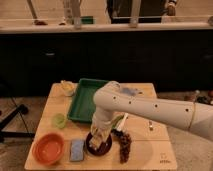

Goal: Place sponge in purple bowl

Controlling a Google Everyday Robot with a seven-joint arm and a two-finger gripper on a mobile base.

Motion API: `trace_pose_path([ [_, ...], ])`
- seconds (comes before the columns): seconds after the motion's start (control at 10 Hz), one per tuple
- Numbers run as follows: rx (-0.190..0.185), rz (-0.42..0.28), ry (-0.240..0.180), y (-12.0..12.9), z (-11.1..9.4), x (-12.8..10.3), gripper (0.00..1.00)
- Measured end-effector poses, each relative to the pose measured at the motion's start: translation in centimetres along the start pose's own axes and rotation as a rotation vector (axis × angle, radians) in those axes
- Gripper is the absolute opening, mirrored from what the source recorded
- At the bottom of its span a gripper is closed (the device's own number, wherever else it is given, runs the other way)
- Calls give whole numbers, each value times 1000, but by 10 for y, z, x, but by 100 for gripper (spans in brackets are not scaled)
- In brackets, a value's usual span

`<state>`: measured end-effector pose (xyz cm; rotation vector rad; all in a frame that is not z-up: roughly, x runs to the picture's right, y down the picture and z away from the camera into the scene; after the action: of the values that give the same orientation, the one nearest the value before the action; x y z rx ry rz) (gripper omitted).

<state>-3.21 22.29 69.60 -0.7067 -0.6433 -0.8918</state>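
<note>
The purple bowl [99, 147], small, round and almost black, sits near the table's front edge, right of the orange bowl. My gripper [97, 138] points straight down over it, its tip well above the rim. A pale yellowish piece [94, 144] shows at the tip above the bowl; I cannot tell whether it is a sponge or part of the gripper. A flat blue-grey rectangular pad [77, 150] that looks like a sponge lies on the table just left of the bowl, apart from the gripper.
An orange-red bowl [48, 148] stands front left and a small pale green bowl [59, 120] behind it. A green tray [85, 100] is at the middle back, a yellowish item [67, 88] back left, a bunch of dark red grapes right of the purple bowl. My white arm [150, 107] crosses from the right.
</note>
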Motion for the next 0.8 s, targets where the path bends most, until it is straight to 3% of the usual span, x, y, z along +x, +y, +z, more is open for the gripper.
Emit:
trace_pose_path([
  [0.8,-60,-40,30,0,8,-13,0],
])
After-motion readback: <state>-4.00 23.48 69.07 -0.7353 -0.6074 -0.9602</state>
